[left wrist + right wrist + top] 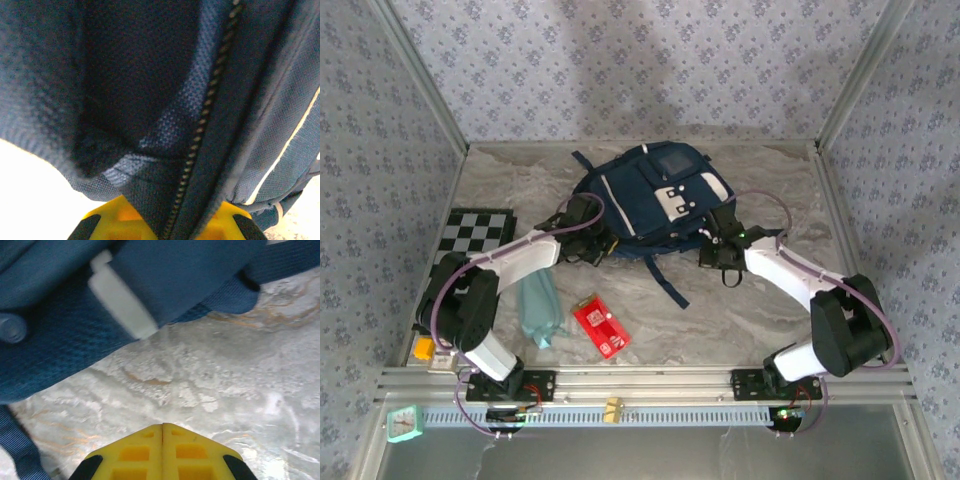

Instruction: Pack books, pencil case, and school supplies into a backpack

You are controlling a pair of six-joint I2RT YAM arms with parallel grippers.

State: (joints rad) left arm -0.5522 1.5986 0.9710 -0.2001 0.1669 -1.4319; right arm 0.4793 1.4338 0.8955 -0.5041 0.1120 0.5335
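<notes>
1. Backpack [650,190] lies at the far middle of the table [750,310], between our arms.
2. Our left gripper [167,222] pinches its fabric along the zipper [200,125].
3. Our right gripper [162,432] is pressed together, empty, over the table just beside it.
4. Pencil case [538,305] and red packet [601,326] lie near us.

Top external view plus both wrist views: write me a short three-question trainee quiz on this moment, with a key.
1. True or false: the right gripper grips a strap.
2. The left gripper is clamped on: A a book; B the backpack fabric beside its zipper; C nothing.
3. Which two task things lie on the table near the left arm?
Key: 1 false, its jaws are shut on nothing. 2 B. 3 the pencil case and the red packet.
</notes>
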